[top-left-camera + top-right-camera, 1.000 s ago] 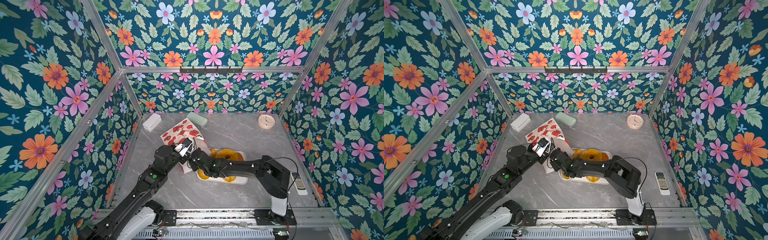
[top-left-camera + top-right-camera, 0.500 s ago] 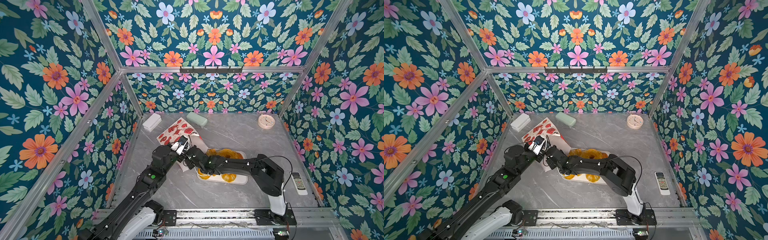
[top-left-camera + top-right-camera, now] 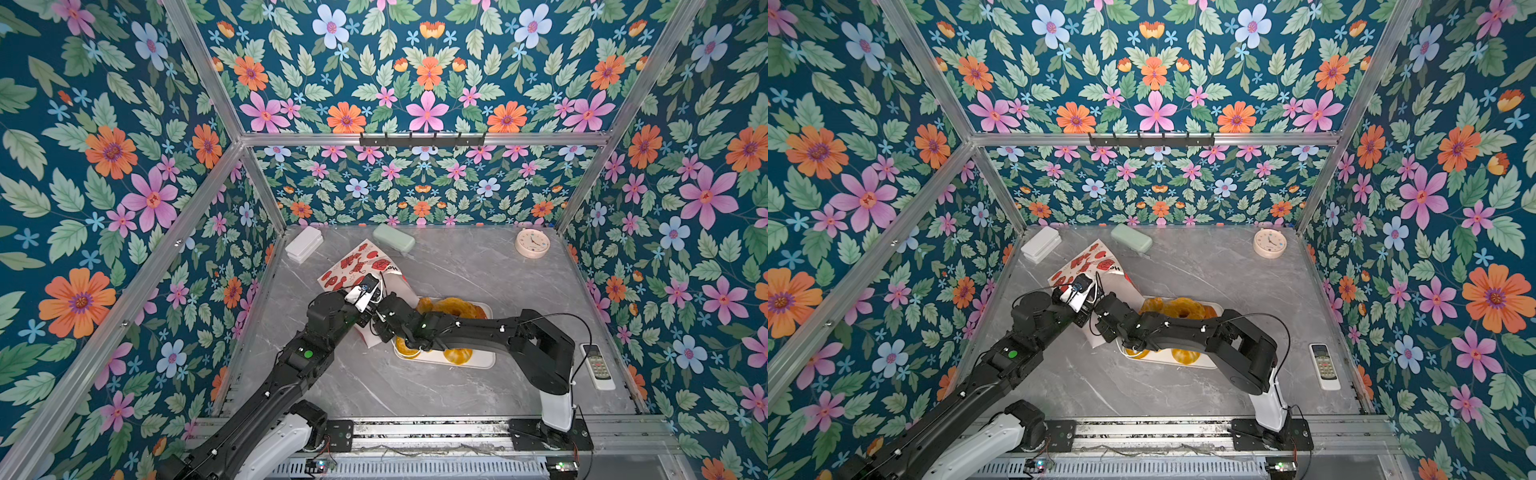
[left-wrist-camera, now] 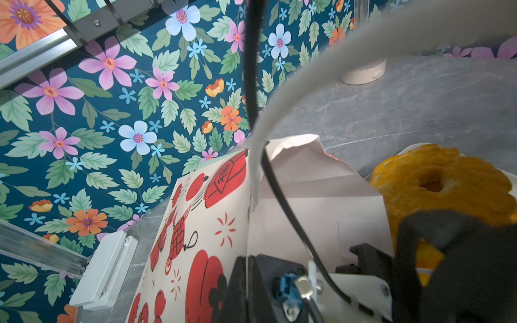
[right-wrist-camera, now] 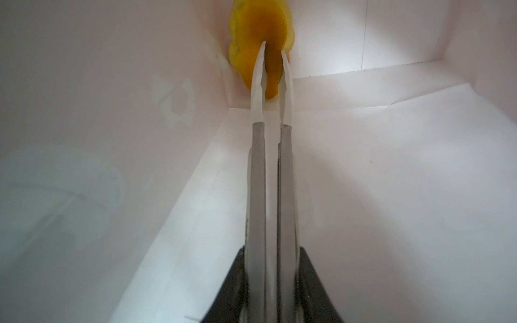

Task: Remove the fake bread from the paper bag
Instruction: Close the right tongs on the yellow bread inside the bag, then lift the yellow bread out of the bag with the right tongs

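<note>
1. Deep in the paper bag (image 5: 391,173), at its bottom corner: pinches a yellow fake bread (image 5: 260,25) between the right gripper (image 5: 272,51) tips, nearly closed.
2. At the bag's mouth: clamps the paper rim with the left gripper (image 4: 247,260), jaws pressed together.

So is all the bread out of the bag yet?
Not quite. The big ring and some smaller buns already sit on the white tray. The left claw pinches the edge of the bag, and the right claw, deep inside, is shut on one yellow piece. That one must come out; I can't see any other inside.
</note>
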You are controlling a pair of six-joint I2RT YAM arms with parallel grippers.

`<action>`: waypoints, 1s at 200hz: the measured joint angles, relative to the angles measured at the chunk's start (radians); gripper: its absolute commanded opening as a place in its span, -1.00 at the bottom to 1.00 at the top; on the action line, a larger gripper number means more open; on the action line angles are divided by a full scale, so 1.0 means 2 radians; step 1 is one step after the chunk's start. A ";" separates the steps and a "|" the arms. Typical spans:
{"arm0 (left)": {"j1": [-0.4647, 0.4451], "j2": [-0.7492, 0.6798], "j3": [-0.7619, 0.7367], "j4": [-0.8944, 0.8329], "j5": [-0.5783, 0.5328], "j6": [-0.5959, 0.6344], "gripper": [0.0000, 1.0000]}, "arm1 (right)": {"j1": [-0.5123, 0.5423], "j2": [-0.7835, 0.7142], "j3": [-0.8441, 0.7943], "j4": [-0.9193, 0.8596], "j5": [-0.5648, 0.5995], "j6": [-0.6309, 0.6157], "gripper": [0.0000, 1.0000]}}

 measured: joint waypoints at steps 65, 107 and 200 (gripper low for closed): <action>-0.001 0.000 0.000 0.009 0.006 0.000 -1.00 | 0.000 -0.068 -0.011 -0.097 0.002 0.000 -0.78; 0.000 0.004 -0.004 -0.038 -0.003 0.002 -1.00 | -0.006 -0.098 -0.010 -0.100 0.012 0.012 -0.79; 0.000 0.005 -0.004 -0.044 -0.018 0.002 -1.00 | -0.019 -0.118 0.002 -0.175 -0.043 0.034 -0.80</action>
